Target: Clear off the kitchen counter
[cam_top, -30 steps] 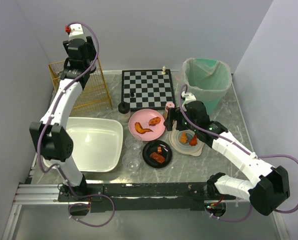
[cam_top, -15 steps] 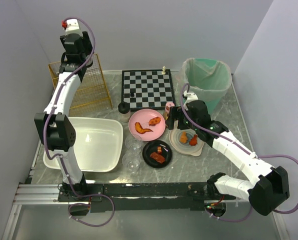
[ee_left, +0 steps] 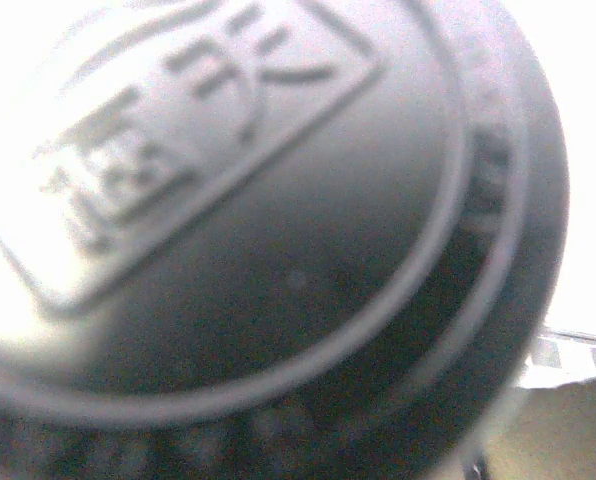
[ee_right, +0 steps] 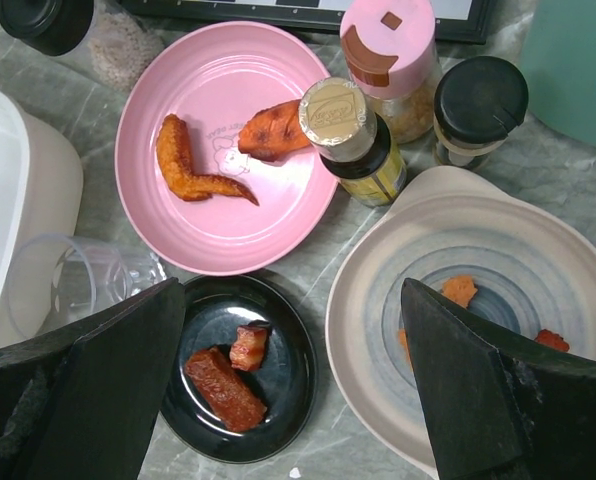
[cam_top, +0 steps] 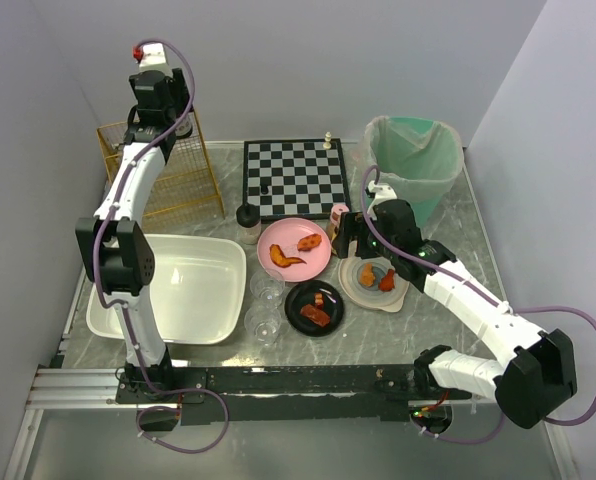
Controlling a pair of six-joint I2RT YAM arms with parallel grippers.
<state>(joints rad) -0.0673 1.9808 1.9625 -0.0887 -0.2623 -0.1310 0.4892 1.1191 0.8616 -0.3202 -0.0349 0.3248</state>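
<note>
Left arm swung right, right jaws spread

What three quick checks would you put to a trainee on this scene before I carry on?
1. True or false: the pink plate holds two pieces of food.
2. The black plate rests: A) on the chessboard; B) in the white tub; C) on the kitchen counter, on the pink plate's near side.
3. How many capped containers cluster between the pink plate and the beige plate?

Key: 1 true; 2 C; 3 three.
</note>
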